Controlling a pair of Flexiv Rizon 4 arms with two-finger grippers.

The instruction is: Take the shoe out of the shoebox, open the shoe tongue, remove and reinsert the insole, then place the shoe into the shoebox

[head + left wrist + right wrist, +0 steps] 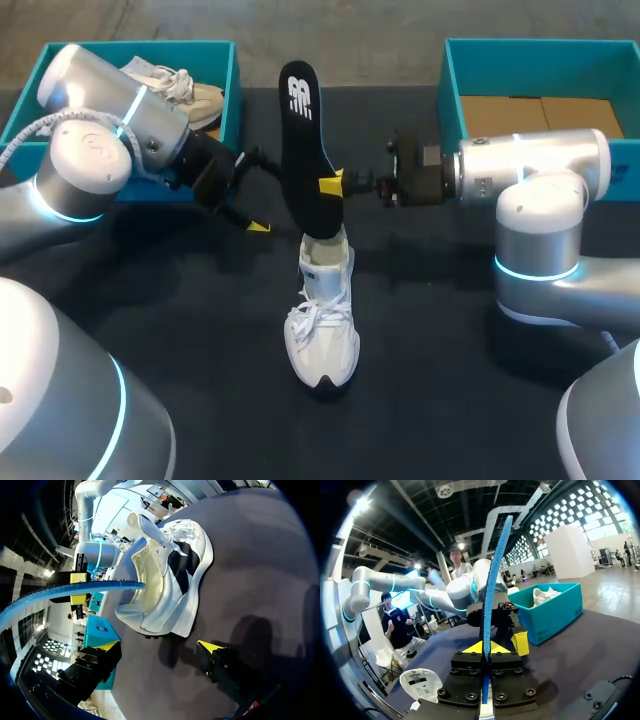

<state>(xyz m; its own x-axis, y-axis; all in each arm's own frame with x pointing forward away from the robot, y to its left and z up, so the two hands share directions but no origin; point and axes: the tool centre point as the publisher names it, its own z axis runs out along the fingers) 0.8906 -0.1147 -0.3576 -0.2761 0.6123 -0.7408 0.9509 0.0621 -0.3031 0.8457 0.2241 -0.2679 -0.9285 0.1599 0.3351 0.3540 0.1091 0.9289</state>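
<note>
1. head view: a white shoe (322, 335) stands on the dark table (450, 400), toe toward the robot, laces loose.
2. the black insole (300, 140) rises upright over the shoe's heel, its lower end at the shoe's opening.
3. the right gripper (335, 185) comes in from the shoe's right and is clamped on the insole's edge, one yellow tip on each face.
4. the left gripper (159, 647) hangs just left of the shoe's heel, fingers apart, holding nothing.
5. a teal shoebox (233, 100) beyond the shoe, to its left, holds a second shoe (195, 98).
6. another teal box (450, 90) sits beyond the shoe, to its right.
</note>
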